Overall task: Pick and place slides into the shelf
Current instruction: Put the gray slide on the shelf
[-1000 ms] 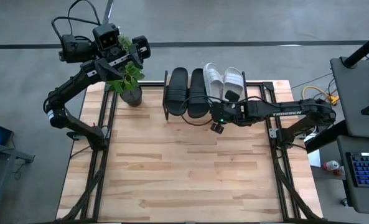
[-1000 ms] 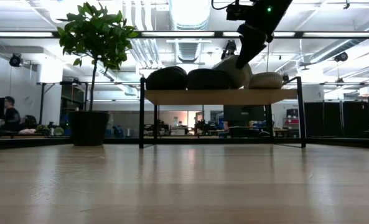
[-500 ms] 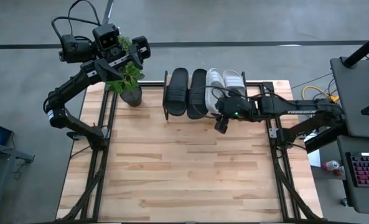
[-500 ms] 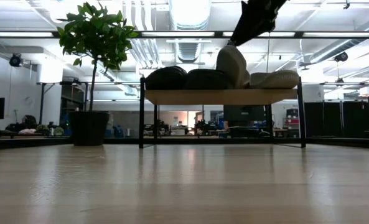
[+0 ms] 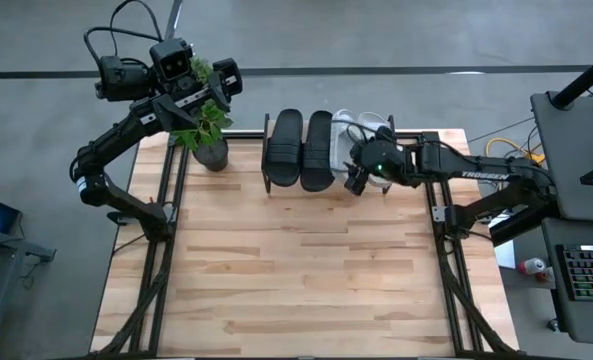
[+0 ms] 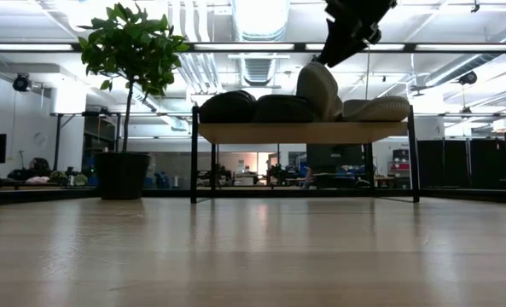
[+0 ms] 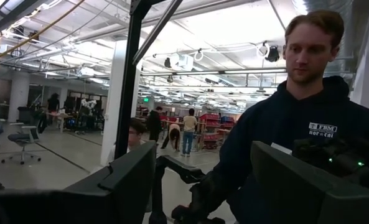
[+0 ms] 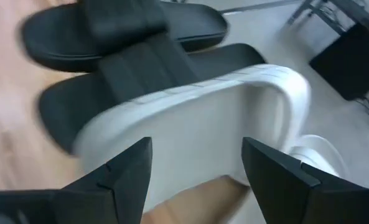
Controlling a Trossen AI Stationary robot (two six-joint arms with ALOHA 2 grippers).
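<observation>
Four slides (image 5: 317, 148) on shelf (image 6: 304, 132) — one pale, tipped on edge; could topple if nudged by right gripper (image 5: 356, 180), fingers spread, empty, just above.

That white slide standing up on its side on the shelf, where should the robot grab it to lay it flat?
Probably by its raised long edge, coming from above. The tilted white slide stands on edge on the shelf, leaning toward the black slides, so that upper edge is the free part. The right gripper hovers just over it, fingers open. The other white slide lies flat beside it.
</observation>
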